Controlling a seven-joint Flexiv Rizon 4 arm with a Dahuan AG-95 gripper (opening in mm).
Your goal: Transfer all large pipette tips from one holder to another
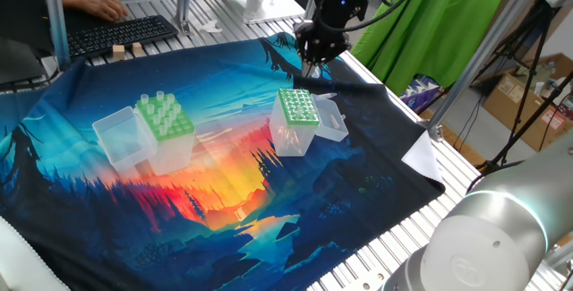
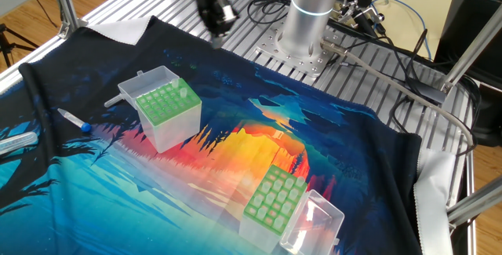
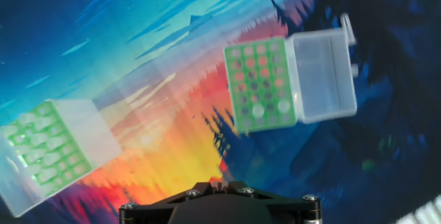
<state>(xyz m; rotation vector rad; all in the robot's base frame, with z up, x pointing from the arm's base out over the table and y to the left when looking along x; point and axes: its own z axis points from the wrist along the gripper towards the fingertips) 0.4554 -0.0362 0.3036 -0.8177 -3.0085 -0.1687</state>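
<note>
The wide-holed light-green holder (image 1: 166, 123) stands left on the cloth with its lid open, and several large pipette tips (image 1: 159, 103) stick up from it. It also shows in the other fixed view (image 2: 273, 200) and the hand view (image 3: 43, 148). The narrower dotted darker-green box (image 1: 296, 112) stands right of it, also seen in the other fixed view (image 2: 166, 107) and hand view (image 3: 260, 85), where two whitish tips (image 3: 258, 110) sit in its near row. My gripper (image 1: 311, 69) hangs high behind this box, apart from both. Its fingers (image 3: 218, 182) look pressed together with nothing seen between them.
A keyboard (image 1: 121, 33) with a person's hand and two small wooden blocks (image 1: 125, 51) lie at the far edge. A blue-capped pen (image 2: 74, 120) and a clear tube (image 2: 16, 141) lie on the cloth. Its white underside shows at a folded corner.
</note>
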